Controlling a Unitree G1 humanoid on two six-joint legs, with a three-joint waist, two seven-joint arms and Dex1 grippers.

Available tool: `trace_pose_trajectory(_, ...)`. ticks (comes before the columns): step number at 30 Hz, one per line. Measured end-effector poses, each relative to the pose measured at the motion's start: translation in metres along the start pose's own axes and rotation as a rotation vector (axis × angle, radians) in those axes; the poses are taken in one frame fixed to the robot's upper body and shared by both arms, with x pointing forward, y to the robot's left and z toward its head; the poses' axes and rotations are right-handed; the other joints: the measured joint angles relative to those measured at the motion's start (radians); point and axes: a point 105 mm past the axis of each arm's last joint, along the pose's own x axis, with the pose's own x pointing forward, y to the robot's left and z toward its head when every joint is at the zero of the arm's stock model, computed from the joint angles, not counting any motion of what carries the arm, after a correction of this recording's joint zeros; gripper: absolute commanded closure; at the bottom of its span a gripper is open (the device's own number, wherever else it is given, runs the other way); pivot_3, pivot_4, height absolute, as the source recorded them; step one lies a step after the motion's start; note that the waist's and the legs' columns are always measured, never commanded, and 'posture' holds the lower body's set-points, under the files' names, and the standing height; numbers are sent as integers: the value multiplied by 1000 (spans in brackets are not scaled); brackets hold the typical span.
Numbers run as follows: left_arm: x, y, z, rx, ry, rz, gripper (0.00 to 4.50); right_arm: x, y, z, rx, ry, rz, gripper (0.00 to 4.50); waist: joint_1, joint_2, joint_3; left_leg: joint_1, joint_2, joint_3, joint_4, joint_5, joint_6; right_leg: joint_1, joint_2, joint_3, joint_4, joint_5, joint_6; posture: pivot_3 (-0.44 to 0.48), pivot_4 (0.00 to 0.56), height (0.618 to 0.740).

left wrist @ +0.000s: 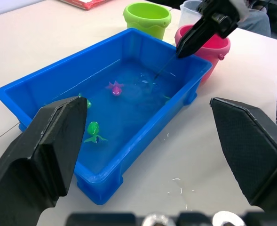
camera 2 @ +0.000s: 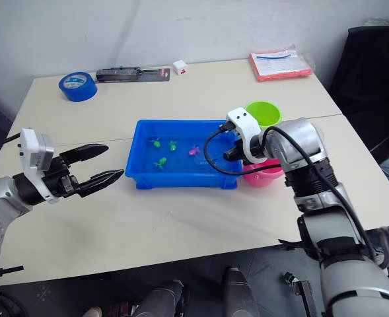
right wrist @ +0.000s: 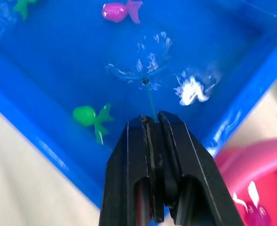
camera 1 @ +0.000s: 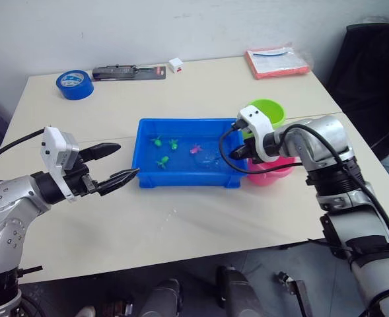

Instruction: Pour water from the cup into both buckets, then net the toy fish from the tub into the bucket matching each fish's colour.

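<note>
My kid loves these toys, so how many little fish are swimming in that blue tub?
4: three green fish left of centre, one pink fish near the middle. The right gripper may hide others.

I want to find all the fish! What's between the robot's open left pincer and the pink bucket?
The blue tub of water, with toy fish, seen in the left eye view.

One blue tub (camera 1: pixel 148 173) on the table (camera 1: pixel 181 224). In it: three green fish (camera 1: pixel 157 140) (camera 1: pixel 174 143) (camera 1: pixel 162 162), one pink fish (camera 1: pixel 195 149), one net (right wrist: pixel 138 66). By the tub's right end: two buckets, one green (camera 1: pixel 268 110), one pink (camera 1: pixel 271 173). Near the table's far edge: one tape roll (camera 1: pixel 74 84), one red packet (camera 1: pixel 277 61).
</note>
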Motion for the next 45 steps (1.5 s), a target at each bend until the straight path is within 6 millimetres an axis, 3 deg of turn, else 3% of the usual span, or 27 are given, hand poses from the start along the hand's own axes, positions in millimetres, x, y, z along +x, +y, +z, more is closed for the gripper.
trace_pose_trajectory(8, -2, 2, 6, 31, 16, -4, 0, 12, -3, 3, 46, -84, -8, 3706, -13, 0, 0, 0, 0, 0, 0, 0, 0, 0, 0, -1, 0, 0, 0, 0, 150, 740)
trace_pose_trajectory(16, 4, 7, 9, 24, -4, -19, 0, -10, 7, 9, 94, -214, 43, 3706, -13, 0, 0, 0, 0, 0, 0, 0, 0, 0, 0, -1, 0, 0, 0, 0, 150, 740)
trace_pose_trajectory(23, 15, 4, 8, 19, -15, -86, 0, -41, 18, 8, 85, -362, 86, 3706, -12, 0, 0, 0, 0, 0, 0, 0, 0, 0, 0, -1, 0, 0, 0, 0, 150, 740)
trace_pose_trajectory(27, 22, 5, 12, 27, -37, -123, 0, -71, 12, 8, 51, -451, 51, 3706, -9, 0, 0, 0, 0, 0, 0, 0, 0, 0, 0, -1, 1, 0, 0, 0, 150, 740)
trace_pose_trajectory(38, 36, 16, 15, 36, -53, -218, 0, -155, -20, -32, -65, -508, -194, 3706, 13, 0, 0, 0, -1, 2, 1, 0, 1, 0, -1, 0, 0, 1, 1, 0, 150, 740)
trace_pose_trajectory(45, 35, 12, 14, 21, -46, -262, 0, -174, -28, -62, -130, -406, -316, 3706, 21, 0, 0, 0, -1, 2, 1, 0, 1, 0, -1, 0, -1, 1, 1, 0, 150, 740)
